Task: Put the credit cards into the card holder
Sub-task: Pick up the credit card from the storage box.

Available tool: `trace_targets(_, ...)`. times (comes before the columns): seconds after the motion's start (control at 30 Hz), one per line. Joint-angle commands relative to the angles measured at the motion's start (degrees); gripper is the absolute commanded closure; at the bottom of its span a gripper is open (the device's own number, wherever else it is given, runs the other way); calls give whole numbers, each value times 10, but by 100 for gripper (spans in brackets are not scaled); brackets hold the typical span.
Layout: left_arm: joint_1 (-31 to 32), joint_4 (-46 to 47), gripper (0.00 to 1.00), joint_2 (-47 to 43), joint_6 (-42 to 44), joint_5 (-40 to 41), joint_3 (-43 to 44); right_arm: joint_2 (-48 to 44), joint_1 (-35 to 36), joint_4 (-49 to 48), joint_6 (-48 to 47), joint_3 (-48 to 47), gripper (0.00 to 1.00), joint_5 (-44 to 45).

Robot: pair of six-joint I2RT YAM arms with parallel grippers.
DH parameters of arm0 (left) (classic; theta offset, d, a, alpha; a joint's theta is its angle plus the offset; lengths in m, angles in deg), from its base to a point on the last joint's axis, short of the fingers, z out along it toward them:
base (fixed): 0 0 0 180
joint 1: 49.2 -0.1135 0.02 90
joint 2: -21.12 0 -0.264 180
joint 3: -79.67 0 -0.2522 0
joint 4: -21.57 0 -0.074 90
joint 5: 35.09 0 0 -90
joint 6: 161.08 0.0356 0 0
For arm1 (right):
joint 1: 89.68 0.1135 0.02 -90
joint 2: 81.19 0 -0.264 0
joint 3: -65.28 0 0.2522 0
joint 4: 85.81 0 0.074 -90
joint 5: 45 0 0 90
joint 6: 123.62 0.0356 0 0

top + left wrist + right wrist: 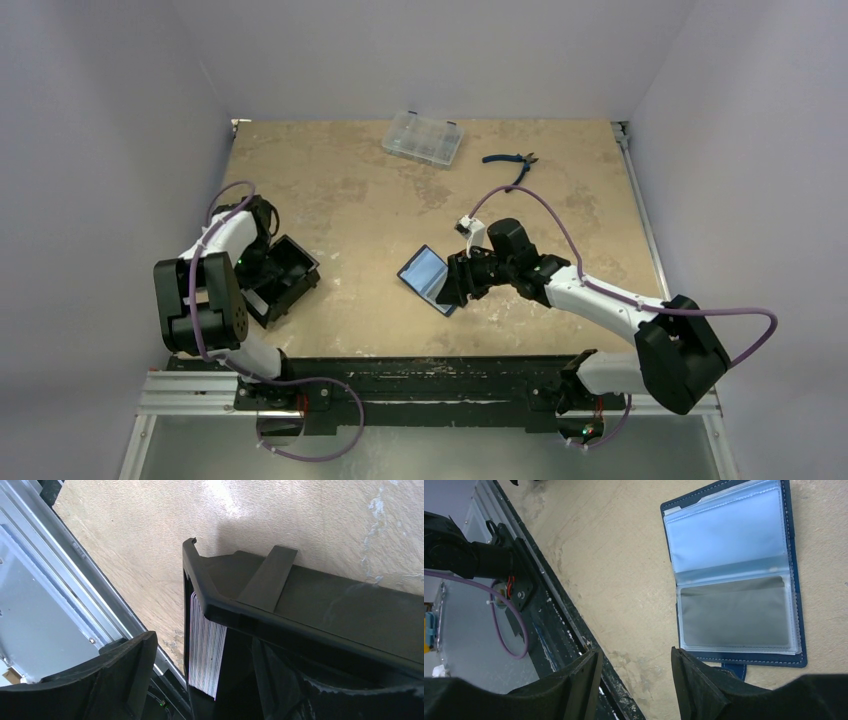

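The card holder (734, 575) lies open on the table, navy with clear plastic sleeves; its upper sleeve looks pale blue and its lower one grey. My right gripper (634, 655) hovers open just off its left lower corner, with one fingertip (689, 672) beside the snap tab (735, 670). From above, that gripper (452, 285) sits at the holder's (424, 270) right edge. A stack of credit cards (205, 647) stands on edge inside the black box (320, 605). My left gripper (225, 662) straddles that end of the box, open, gripping nothing.
The black box (285, 280) sits at the table's left side. A clear compartment case (423, 138) and blue-handled pliers (512, 162) lie at the far edge. A metal rail (400, 372) runs along the near edge.
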Motion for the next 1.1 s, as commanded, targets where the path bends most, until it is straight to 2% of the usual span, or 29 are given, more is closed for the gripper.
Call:
trace_targets(0.0,-3,-30,30,-12,-10,20,25,-1,2,-6,-7,-9,40,7)
trace_targets(0.13,-4,-43,41,-22,-6,11,39,1,1,-5,-8,-11,40,8)
trace_targets(0.4,-4,-51,54,-31,-2,7,40,2,1,-4,-8,-12,41,9)
trace_targets(0.53,-4,-48,67,-31,5,6,42,2,2,-4,-8,-12,41,8)
trace_targets(0.87,-3,-36,90,-25,20,-4,43,1,2,-5,-8,-9,41,10)
trace_targets(1.07,-4,-45,98,-26,21,-4,52,1,2,-4,-8,-9,41,11)
